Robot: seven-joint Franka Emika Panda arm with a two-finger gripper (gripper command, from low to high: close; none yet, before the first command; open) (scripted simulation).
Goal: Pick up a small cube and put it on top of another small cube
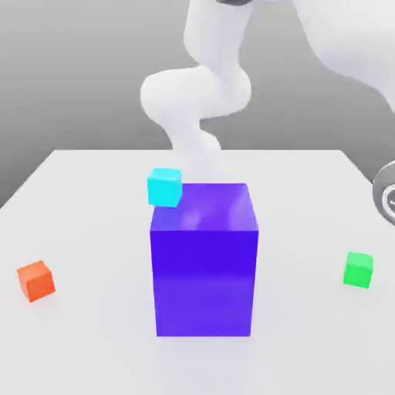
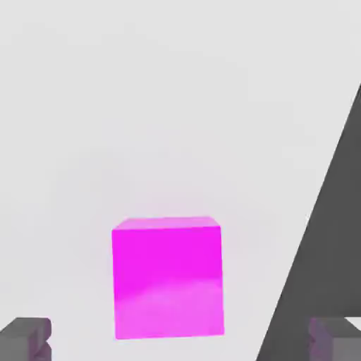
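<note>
Exterior view: a flat white table carries a big purple-blue cube near its middle, glossy and sharp-edged, with pale reflections on its top face. A small cyan cube appears at that cube's upper corner on the exterior view's left; whether it touches the big cube or rests on the table behind it cannot be told. A small orange cube sits near the table edge on the exterior view's left, and a small green cube sits toward the edge on the exterior view's right, both well apart from the big cube. The smooth white arm curves down behind the big cube, which hides its lower part; its upper links are cut off by the frame. Hand view: the small magenta-pink cube rests on the white table surface, matte on its upper front and lightly glossy lower down, near one table edge, beyond which a dark grey ground shows. The gripper has its two grey fingertips standing wide apart, one on either side of the magenta-pink cube, neither touching it and nothing clamped between them. Only the blocky ends of the fingertips are visible; the rest is cut off.
</note>
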